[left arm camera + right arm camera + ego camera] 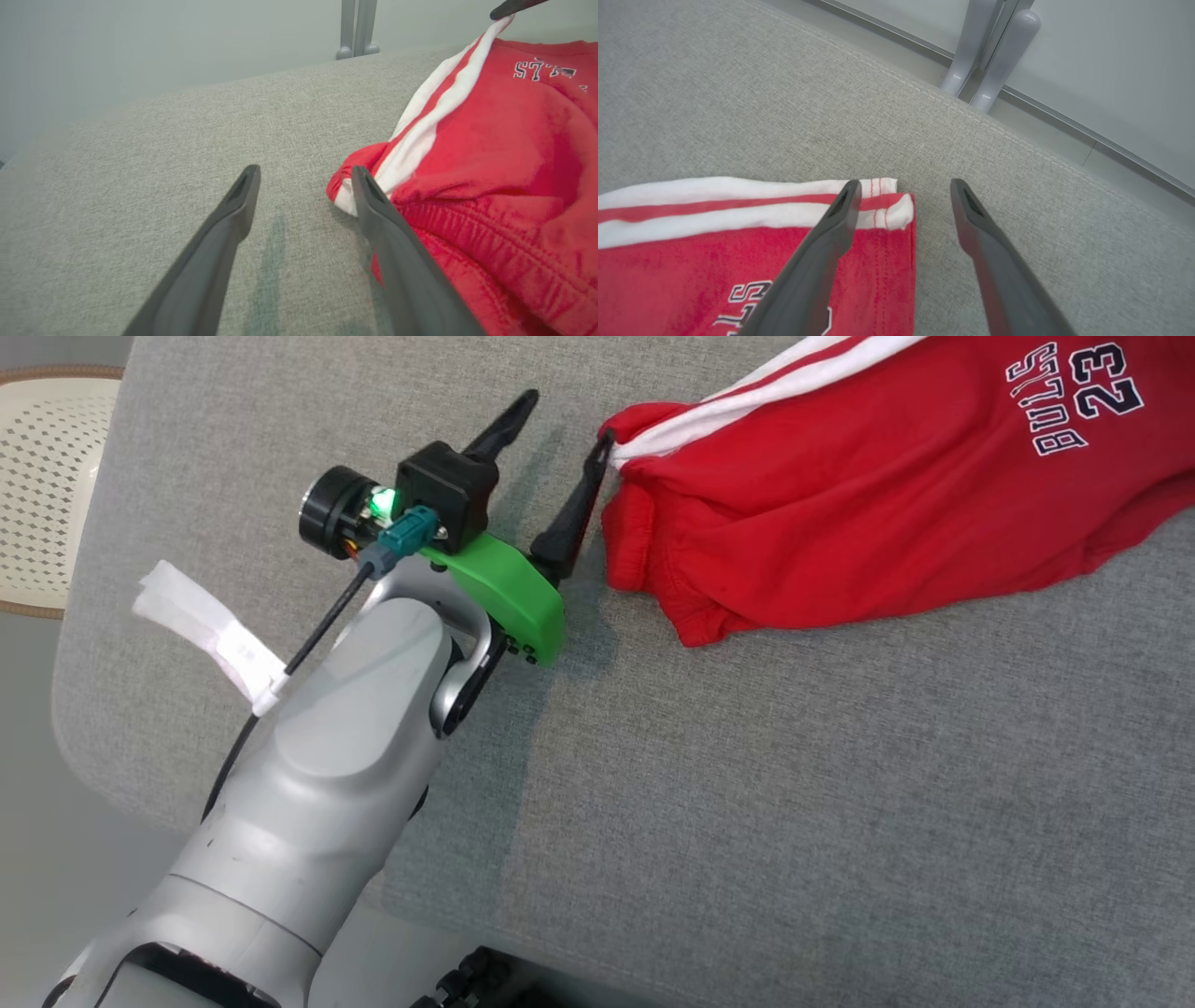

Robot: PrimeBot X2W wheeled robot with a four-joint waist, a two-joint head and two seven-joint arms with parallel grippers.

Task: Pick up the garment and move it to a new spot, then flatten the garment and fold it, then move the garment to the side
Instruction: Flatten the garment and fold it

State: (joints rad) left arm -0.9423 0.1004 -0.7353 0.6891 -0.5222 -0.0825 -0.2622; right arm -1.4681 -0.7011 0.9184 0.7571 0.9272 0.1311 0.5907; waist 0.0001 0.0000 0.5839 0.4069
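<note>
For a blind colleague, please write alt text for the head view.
A red garment with white stripes and BULLS 23 print lies at the upper right on a grey fabric surface. The left gripper stands open beside its elastic end.

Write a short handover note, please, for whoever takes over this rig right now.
Left gripper: jaws open, holding nothing, beside the waistband end of the red shorts, one finger at the cloth's edge.
Right gripper: jaws open, holding nothing, over the striped hem corner.
Garment: lying on the grey cushion, laid out lengthwise, bunched at the waistband end.
Done: the shorts are set down, free of both grippers.
Left: smooth the wrinkles, fold, then move it aside. I cannot tell whether any fold is already made.
</note>
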